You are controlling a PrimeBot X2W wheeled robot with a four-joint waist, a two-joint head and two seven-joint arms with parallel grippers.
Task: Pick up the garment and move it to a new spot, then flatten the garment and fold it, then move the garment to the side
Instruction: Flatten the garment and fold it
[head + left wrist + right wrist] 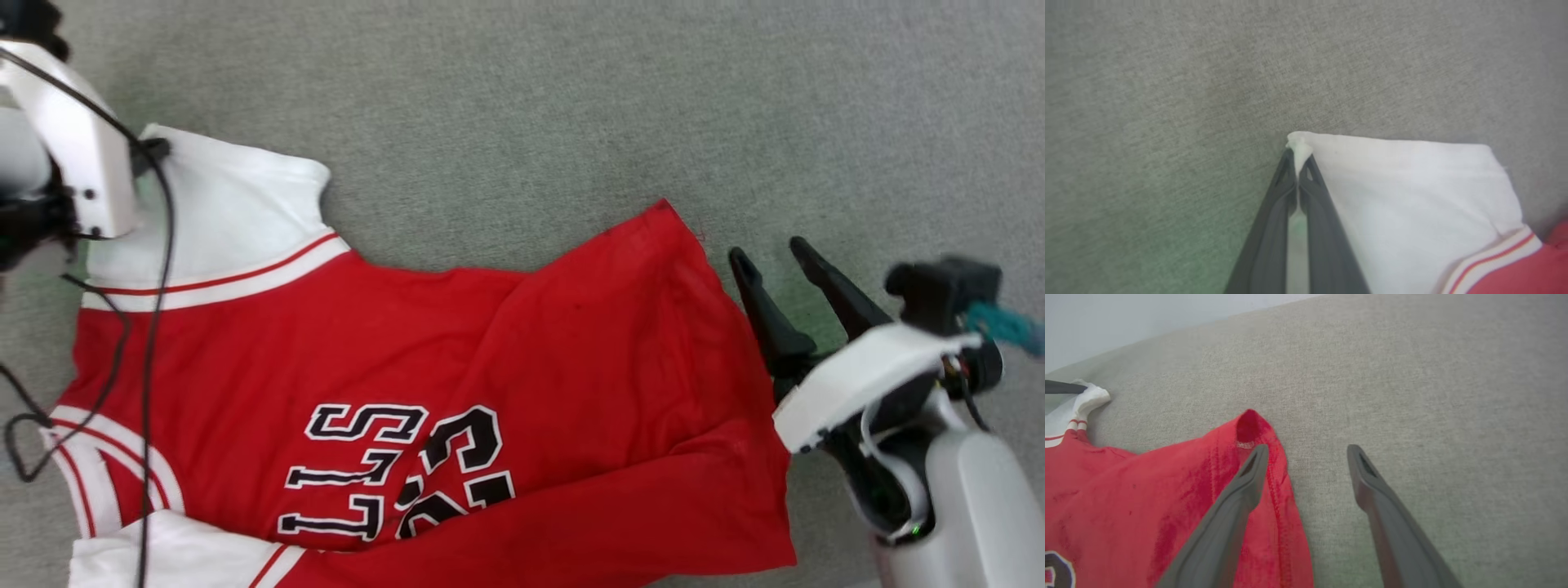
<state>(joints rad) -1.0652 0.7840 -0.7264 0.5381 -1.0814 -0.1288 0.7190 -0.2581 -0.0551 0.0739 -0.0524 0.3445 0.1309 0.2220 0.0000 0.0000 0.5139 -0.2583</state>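
the garment (408, 351) lies sideways on the grey surface (571, 98), its white sleeve corner (1299, 141) pinched in the closed left end effector (1298, 160), its red hem corner (1248, 424) just beside the open right end effector (1307, 449).

Open grey surface (522, 90) (beyond the garment (408, 351))

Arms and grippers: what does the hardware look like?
The left gripper and right gripper each have two long, tapered dark grey fingers. White shell and loose black cables on the left arm; white wrist shell, pale grey forearm and teal connector on the right arm.
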